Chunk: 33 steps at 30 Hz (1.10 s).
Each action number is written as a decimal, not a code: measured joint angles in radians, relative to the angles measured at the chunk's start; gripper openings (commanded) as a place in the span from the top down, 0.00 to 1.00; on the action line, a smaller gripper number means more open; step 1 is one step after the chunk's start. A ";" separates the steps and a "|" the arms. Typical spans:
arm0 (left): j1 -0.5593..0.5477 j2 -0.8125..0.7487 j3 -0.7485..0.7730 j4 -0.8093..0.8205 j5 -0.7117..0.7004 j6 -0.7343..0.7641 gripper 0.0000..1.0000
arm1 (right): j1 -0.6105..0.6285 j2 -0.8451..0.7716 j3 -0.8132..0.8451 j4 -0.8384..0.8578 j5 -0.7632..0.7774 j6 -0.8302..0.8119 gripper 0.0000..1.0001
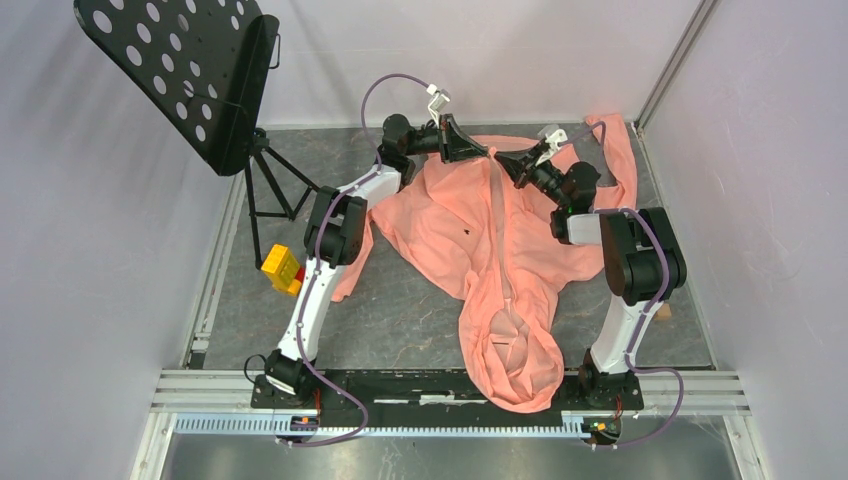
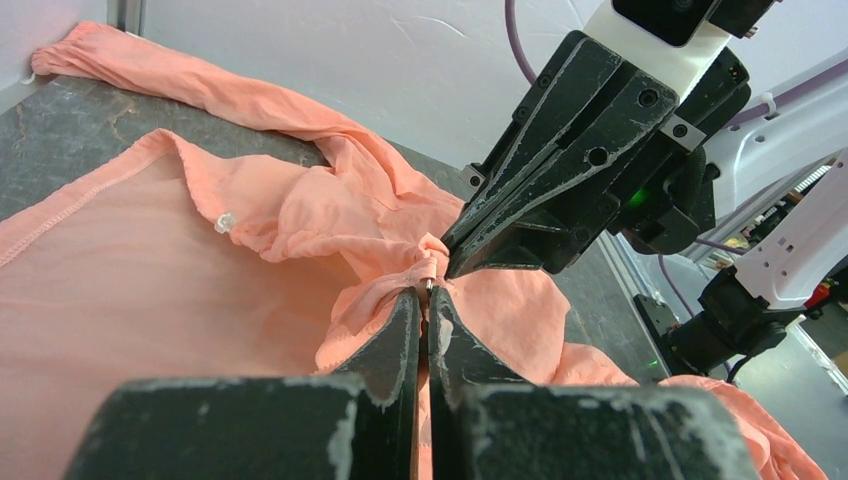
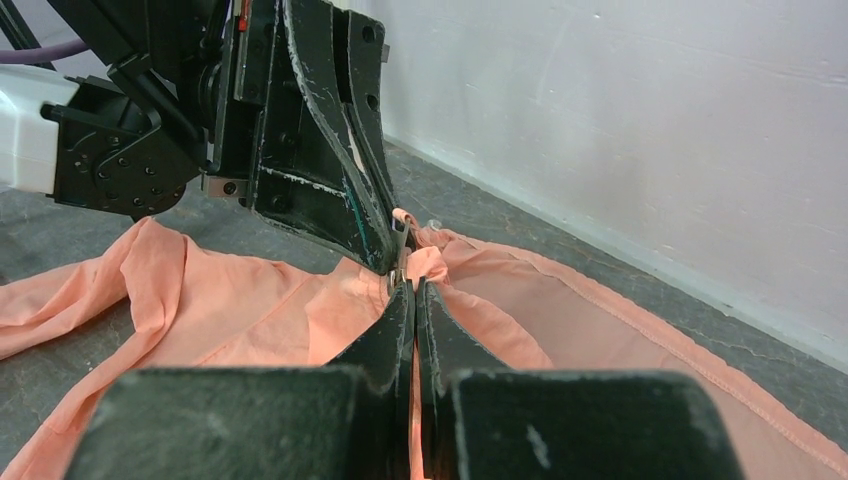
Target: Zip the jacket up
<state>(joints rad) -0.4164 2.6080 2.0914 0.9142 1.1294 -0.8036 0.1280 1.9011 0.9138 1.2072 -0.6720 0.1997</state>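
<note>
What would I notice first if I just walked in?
The big salmon-pink jacket spread across the middle of the dark table, hood toward the arms' bases. At its far end, the left gripper and right gripper pinch it nose to nose. A black holed stand looms at the far left.

You find the jacket (image 1: 450, 225) across the table (image 1: 400, 310), hood at 6 o'clock, left gripper (image 1: 484, 153) and right gripper (image 1: 505, 162) meeting at its 12 o'clock edge.
</note>
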 measured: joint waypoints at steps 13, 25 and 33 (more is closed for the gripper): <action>-0.002 0.000 0.000 0.092 0.001 -0.049 0.97 | 0.000 0.025 0.008 0.066 -0.035 0.065 1.00; 0.000 0.000 -0.014 0.172 0.002 -0.124 0.97 | -0.007 0.106 0.039 0.244 -0.045 0.283 1.00; 0.010 0.000 -0.025 0.214 -0.005 -0.153 0.88 | -0.007 0.158 0.111 0.259 -0.061 0.343 1.00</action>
<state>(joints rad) -0.4061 2.6083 2.0666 1.1282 1.1244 -0.9565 0.1207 2.0586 1.0245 1.4666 -0.7326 0.5426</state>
